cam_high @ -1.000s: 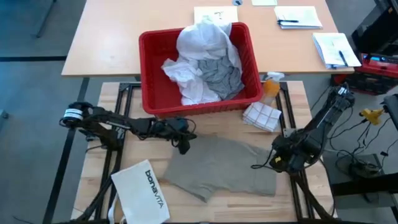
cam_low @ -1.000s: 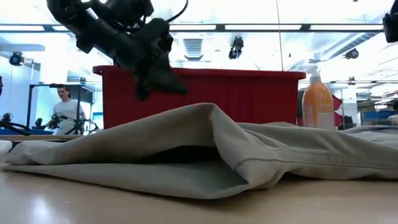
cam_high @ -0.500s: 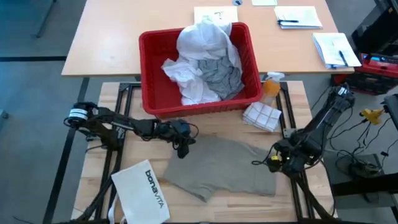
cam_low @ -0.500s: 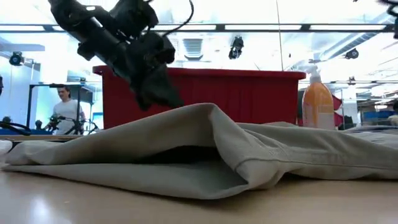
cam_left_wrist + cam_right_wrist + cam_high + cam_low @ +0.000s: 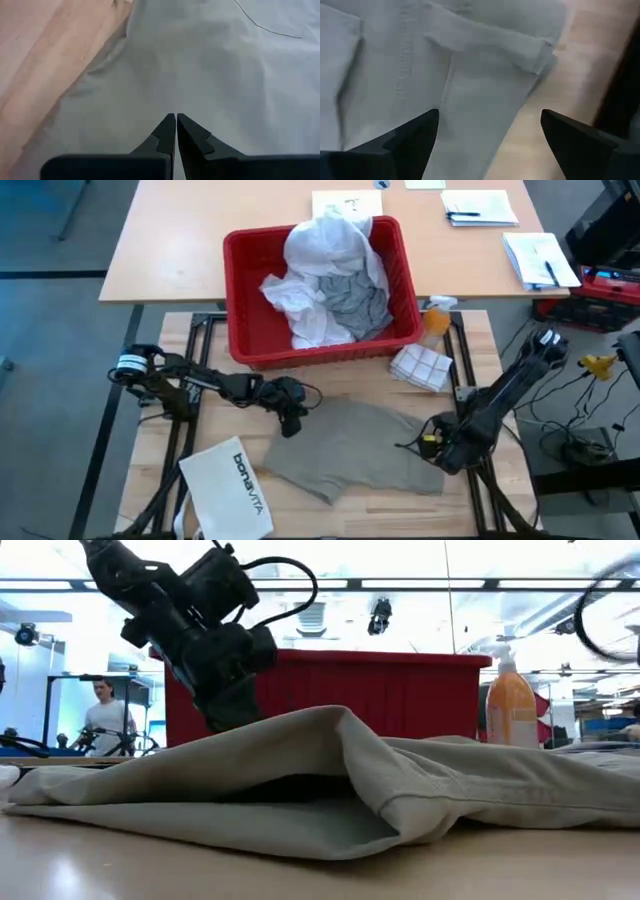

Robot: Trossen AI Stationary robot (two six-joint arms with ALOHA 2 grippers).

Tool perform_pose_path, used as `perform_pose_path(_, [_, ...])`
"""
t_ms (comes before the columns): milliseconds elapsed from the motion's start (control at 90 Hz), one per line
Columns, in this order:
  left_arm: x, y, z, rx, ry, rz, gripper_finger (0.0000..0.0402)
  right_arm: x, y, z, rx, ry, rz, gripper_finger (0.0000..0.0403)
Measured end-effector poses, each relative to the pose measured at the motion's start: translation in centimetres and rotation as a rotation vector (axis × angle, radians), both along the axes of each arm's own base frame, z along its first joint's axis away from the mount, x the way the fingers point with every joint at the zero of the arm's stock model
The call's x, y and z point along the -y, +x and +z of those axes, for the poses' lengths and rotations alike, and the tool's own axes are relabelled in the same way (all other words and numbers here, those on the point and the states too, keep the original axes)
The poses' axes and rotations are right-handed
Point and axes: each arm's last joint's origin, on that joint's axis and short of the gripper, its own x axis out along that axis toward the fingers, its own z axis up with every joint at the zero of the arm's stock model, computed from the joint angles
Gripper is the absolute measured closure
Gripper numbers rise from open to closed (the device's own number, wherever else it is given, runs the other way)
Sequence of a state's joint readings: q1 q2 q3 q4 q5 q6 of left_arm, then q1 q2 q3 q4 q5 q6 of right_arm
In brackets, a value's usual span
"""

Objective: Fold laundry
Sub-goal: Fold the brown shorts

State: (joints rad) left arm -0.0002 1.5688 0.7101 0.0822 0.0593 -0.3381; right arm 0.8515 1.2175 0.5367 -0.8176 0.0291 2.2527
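- Two tools hang over the khaki-tan piece (image 5: 355, 448), which lies spread on the desk (image 5: 480, 345) in front of the red basket (image 5: 243, 255).
- Left tool (image 5: 289, 421), clenched with nothing between its fingers, sits above the garment's left edge.
- Right tool (image 5: 425, 448), released wide, sits above its right edge.
- Grey T-shirt (image 5: 355, 300) and white shirt (image 5: 325, 245) fill the basket.

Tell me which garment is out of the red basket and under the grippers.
The khaki-tan piece: it lies spread on the table, while the grey T-shirt and white shirt sit heaped in the basket.
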Motion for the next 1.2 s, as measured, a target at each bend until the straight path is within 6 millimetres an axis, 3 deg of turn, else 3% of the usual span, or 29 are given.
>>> perform_pose_path(122, [0.0,0.0,0.0,-0.003,-0.041,0.024,0.0402,0.1,-0.1,-1.2,0.012,0.005,0.006,0.0070])
perform_pose_path(378, [0.0,-0.1,-0.1,-0.025,-0.048,0.031,0.0402,0.2,-0.4,-1.1,0.030,-0.010,0.021,0.0103])
perform_pose_path(756, [0.0,-0.1,-0.1,-0.024,-0.056,0.046,0.0402,-0.2,0.1,-0.4,0.083,-0.026,0.034,0.0247])
perform_pose_path(1022, [0.0,0.2,0.9,0.012,-0.088,0.068,0.0402,-0.6,0.5,0.9,0.090,-0.037,0.099,0.0382])
perform_pose_path(1200, [0.3,1.4,3.4,0.102,-0.076,0.011,0.0402,-1.1,1.1,2.5,0.126,-0.051,0.149,0.0383])
